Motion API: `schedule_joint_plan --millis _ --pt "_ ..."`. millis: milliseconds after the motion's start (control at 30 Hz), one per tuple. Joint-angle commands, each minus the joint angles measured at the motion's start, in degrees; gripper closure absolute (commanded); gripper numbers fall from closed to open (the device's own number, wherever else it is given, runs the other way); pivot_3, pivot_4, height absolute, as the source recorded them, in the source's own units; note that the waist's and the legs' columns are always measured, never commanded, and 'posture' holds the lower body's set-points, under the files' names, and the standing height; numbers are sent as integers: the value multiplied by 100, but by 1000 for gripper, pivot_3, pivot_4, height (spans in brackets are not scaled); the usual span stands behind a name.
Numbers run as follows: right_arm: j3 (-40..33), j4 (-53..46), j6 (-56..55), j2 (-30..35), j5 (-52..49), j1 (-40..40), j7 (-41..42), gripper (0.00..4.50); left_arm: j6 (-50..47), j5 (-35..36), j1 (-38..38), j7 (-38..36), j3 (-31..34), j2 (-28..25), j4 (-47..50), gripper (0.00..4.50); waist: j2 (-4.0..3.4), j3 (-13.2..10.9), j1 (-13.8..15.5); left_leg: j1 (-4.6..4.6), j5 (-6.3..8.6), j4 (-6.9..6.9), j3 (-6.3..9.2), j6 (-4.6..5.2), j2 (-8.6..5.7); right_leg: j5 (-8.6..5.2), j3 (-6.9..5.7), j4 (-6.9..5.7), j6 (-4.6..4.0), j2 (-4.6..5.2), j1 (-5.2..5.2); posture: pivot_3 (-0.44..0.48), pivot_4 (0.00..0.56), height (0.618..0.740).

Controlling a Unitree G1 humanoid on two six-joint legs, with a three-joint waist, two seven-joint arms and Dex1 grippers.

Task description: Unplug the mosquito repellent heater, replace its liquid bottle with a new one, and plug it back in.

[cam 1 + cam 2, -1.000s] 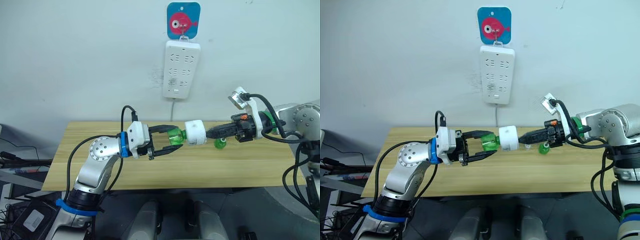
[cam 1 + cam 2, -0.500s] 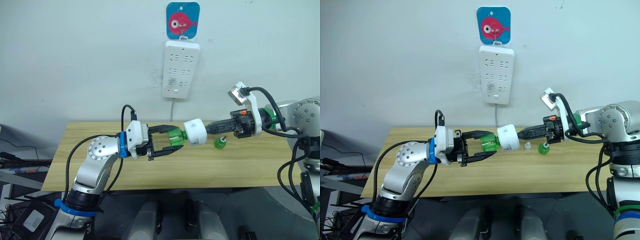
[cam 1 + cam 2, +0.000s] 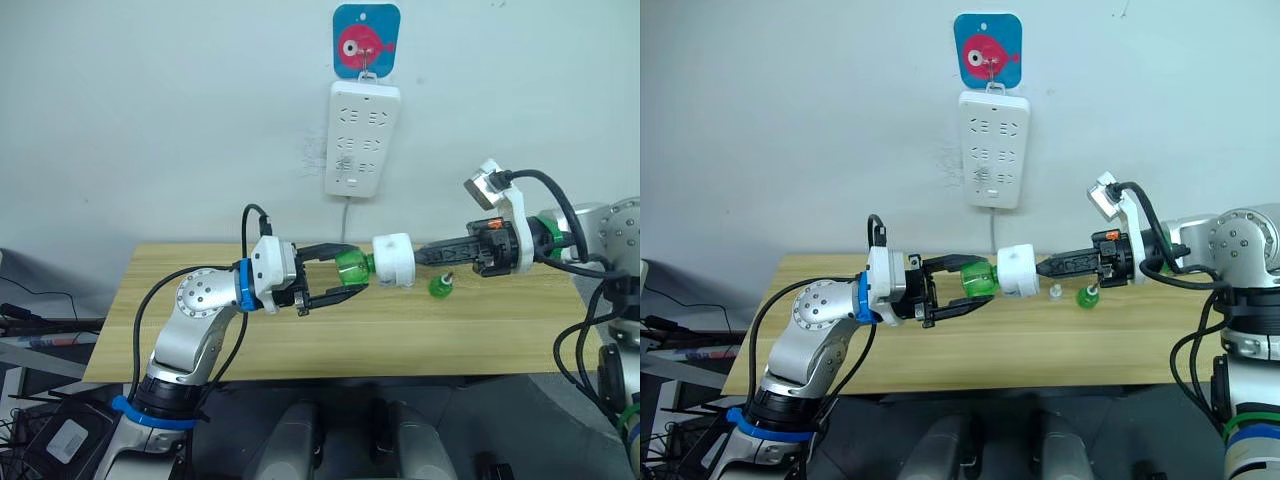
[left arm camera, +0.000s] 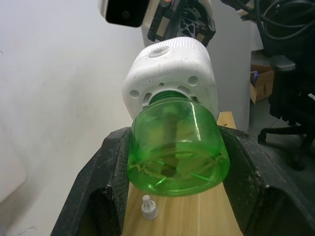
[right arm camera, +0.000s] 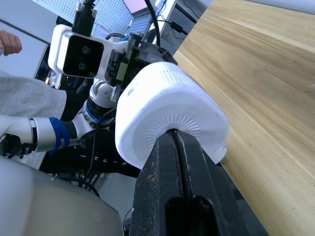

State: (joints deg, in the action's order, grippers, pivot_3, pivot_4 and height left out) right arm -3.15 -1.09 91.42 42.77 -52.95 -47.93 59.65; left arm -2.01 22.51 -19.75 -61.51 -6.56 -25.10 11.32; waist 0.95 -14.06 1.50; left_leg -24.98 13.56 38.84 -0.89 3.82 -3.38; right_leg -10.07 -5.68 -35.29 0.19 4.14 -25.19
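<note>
Green bottle [image 4: 177, 142] clamped, heater [image 4: 172, 73] on its neck

The left gripper [image 4: 174, 172] has a black finger [image 4: 96, 182] against each side of the translucent bottle; a small white cap [image 4: 148, 207] stands on the wooden table [image 4: 187, 216] underneath.

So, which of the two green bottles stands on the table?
The small green bottle beside the tiny white cap; the other green bottle is held in the air, attached to the white heater.
</note>
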Motion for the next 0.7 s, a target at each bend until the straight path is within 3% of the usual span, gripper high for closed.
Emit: schedule_joint_plan --millis 33,400,600,700 --pt "223 -158 -150 26 -115 -51 123 4446 48 75 -26 84 -33 51 289 2232 0 0 0 0 0 0 0 0 0 0 -1 0 0 0 0 23 214 740" --pt "826 725 -1240 282 626 -174 419 4446 -31 177 -19 -12 -14 -38 374 2232 0 0 1 0 0 0 0 0 0 -10 -1 0 17 0 1 31 205 740" --pt "843 962 -1741 -360 1009 -86 -60 4446 -87 193 -26 8 -11 -22 429 2232 0 0 2 1 -1 1 0 -1 0 -9 -2 -1 16 -2 2 32 203 740" --pt "645 648 -1461 -751 805 138 -353 4446 -105 184 -54 42 -2 -2 423 2232 0 0 1 1 -1 1 0 -2 0 -8 -1 -4 15 -2 0 36 206 740"
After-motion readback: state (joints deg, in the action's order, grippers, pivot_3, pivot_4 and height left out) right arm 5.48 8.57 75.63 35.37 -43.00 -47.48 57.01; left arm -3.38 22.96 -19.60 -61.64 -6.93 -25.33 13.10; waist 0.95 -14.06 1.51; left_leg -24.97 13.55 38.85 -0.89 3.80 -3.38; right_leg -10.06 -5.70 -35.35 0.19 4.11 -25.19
